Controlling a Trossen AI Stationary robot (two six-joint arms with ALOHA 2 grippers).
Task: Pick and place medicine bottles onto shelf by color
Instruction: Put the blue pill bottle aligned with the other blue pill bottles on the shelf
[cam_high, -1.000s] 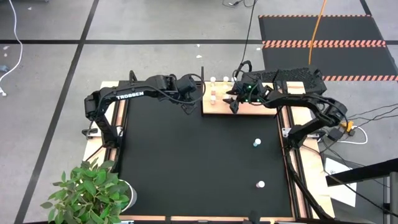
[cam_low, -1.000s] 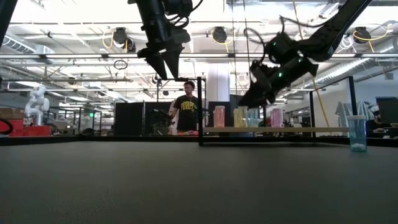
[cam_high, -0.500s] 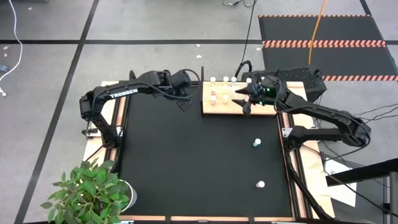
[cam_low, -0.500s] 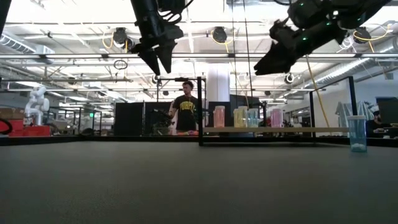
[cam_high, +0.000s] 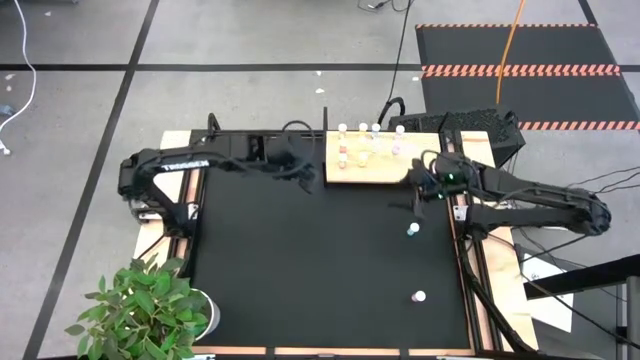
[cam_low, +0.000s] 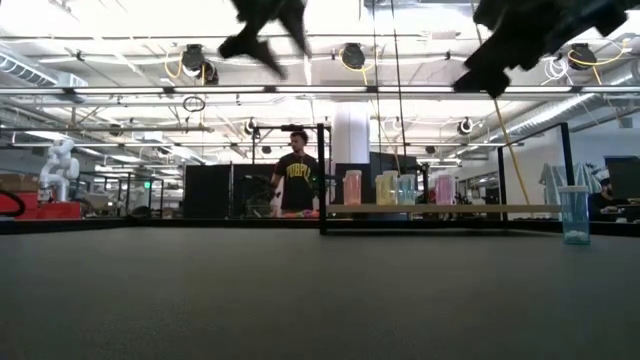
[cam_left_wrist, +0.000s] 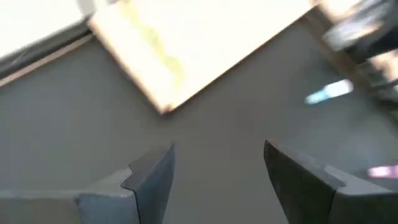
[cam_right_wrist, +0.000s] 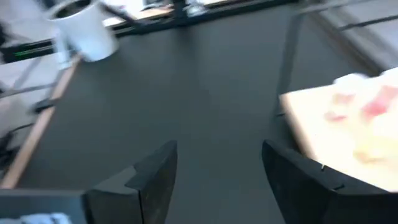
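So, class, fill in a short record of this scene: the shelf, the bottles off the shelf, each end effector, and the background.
shelf: light wooden board at the mat's far edge, several white-capped bottles standing on it
bottles off shelf: two on the black mat, a teal one and a pink one, both near the right side
left end effector: open, empty, raised beside the shelf's left edge
right end effector: open, empty, raised just off the shelf's right corner
background: potted plant at near left; person standing beyond the table

Right gripper (cam_right_wrist: 217, 177), fingers apart and empty, over black mat (cam_right_wrist: 186, 87) beside the shelf (cam_right_wrist: 329, 130)
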